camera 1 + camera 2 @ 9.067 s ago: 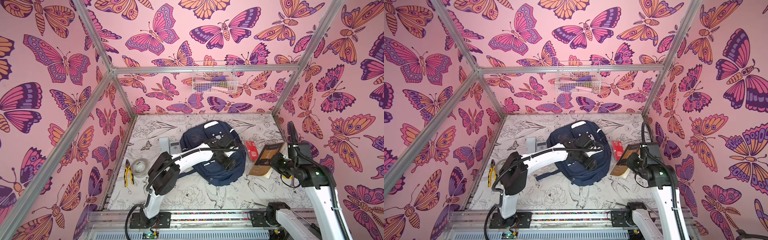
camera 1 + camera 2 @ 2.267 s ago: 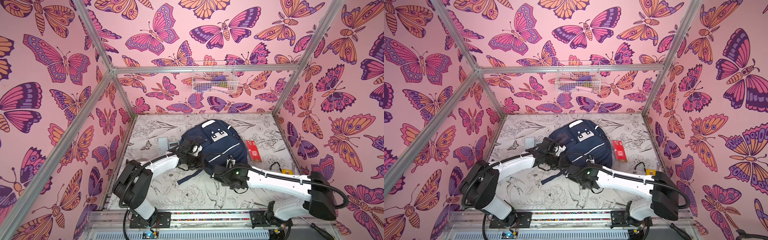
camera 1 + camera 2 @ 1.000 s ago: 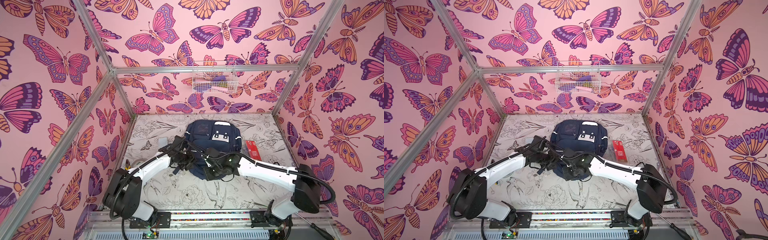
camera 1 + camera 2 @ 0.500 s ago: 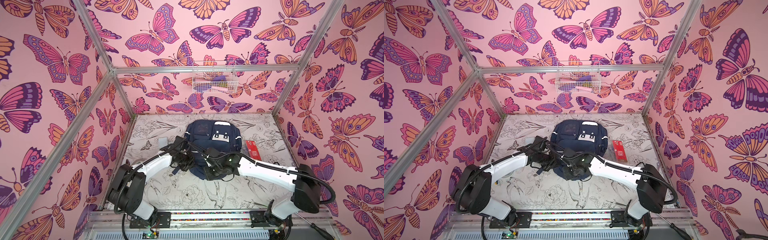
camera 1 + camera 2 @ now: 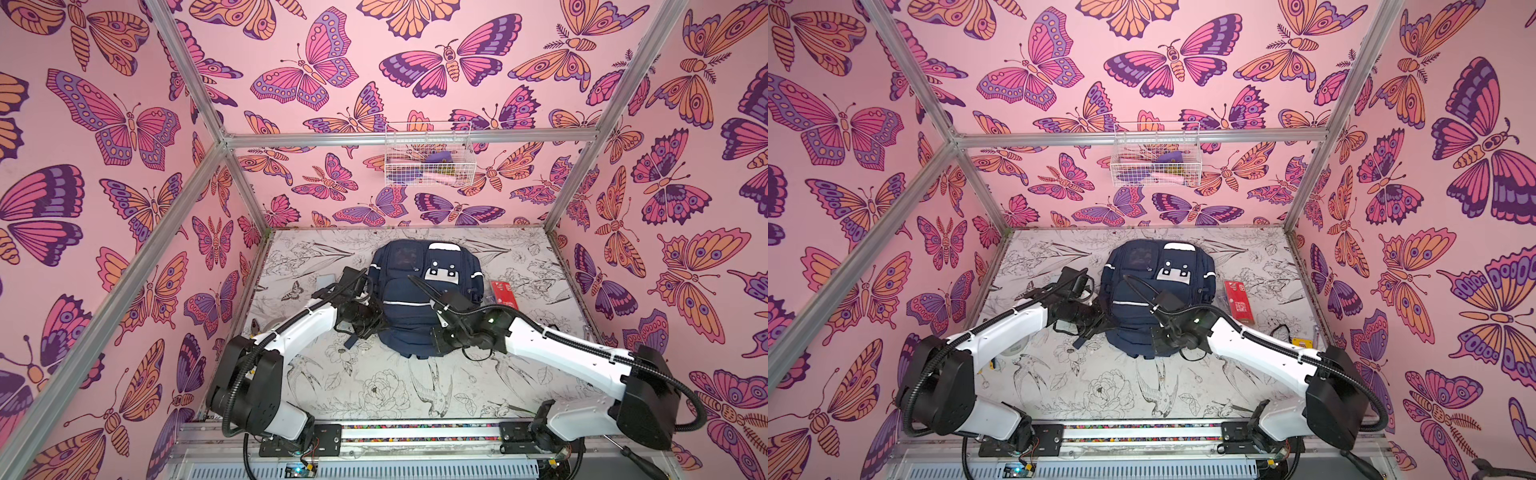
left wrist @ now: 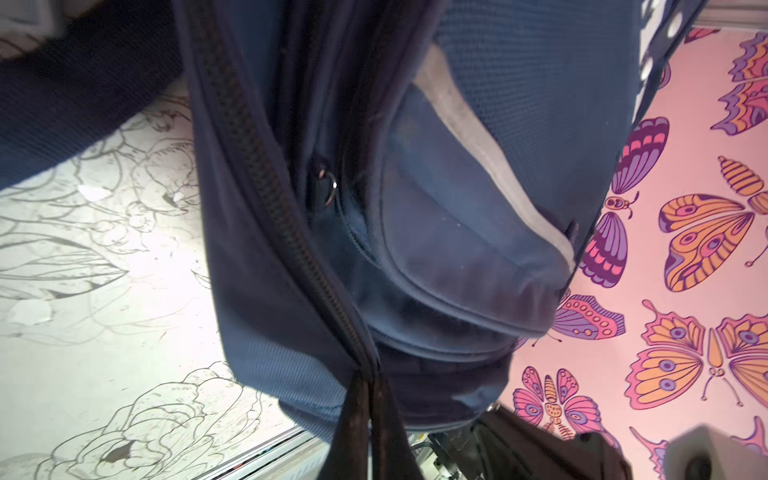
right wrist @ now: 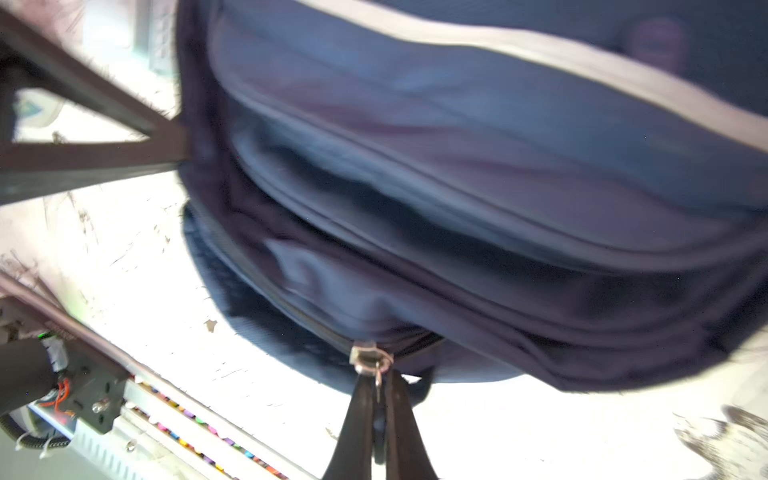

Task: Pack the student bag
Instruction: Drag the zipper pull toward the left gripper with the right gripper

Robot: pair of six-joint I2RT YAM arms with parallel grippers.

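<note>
The right fingers (image 7: 359, 415) are pinched together on the metal zip pull (image 7: 370, 361) at the near edge of the bag (image 7: 457, 166). The left fingers (image 6: 355, 415) are clamped on the fabric at the end of the zip (image 6: 259, 174), on the bag's left flank. The bag lies flat, front up, on the tabletop (image 5: 374, 386) toward the back wall. It looks soft and floppy and would likely sag if lifted by cloth alone, so the pull and seams seem the surest holds. A red box (image 5: 500, 293) sits just beside its right side. Open tabletop lies in front, and walls close in on three sides
</note>
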